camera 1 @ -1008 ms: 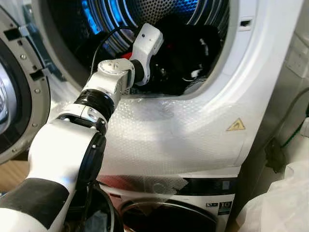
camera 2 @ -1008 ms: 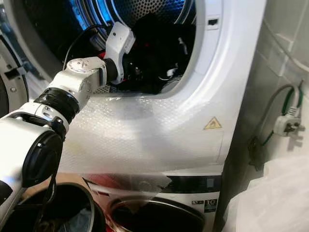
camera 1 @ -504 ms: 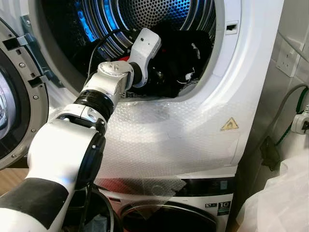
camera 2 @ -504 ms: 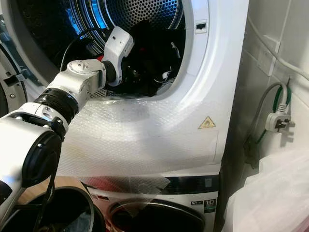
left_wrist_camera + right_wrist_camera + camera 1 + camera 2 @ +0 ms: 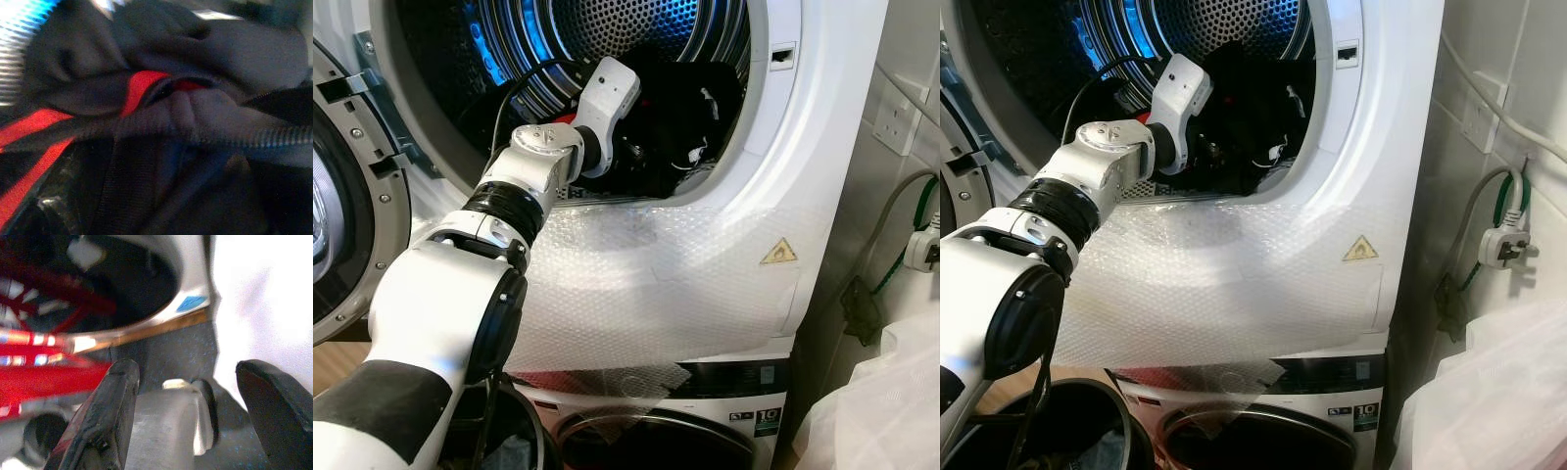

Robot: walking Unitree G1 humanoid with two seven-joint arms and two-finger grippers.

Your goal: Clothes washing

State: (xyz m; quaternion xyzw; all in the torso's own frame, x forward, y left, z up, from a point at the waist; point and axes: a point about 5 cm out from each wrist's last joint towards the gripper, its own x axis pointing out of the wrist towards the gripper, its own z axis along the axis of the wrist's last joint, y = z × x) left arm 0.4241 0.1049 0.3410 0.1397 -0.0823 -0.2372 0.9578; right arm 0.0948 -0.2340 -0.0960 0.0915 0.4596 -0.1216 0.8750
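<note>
The left arm [image 5: 533, 176] reaches through the round opening of the upper machine [image 5: 705, 264], its wrist over the lower rim of the opening. The left end effector [image 5: 641, 147] is buried in a heap of dark clothes [image 5: 690, 108] lying at the front right of the blue-lit drum [image 5: 529, 39]; its fingers are hidden, so I cannot tell whether they are apart or together. The left wrist view shows black fabric with red stripes [image 5: 142, 93] close up. The right end effector [image 5: 186, 416] hangs low, its fingers [image 5: 115, 401] spread apart on nothing. A plug [image 5: 1505, 247] hangs at the wall.
</note>
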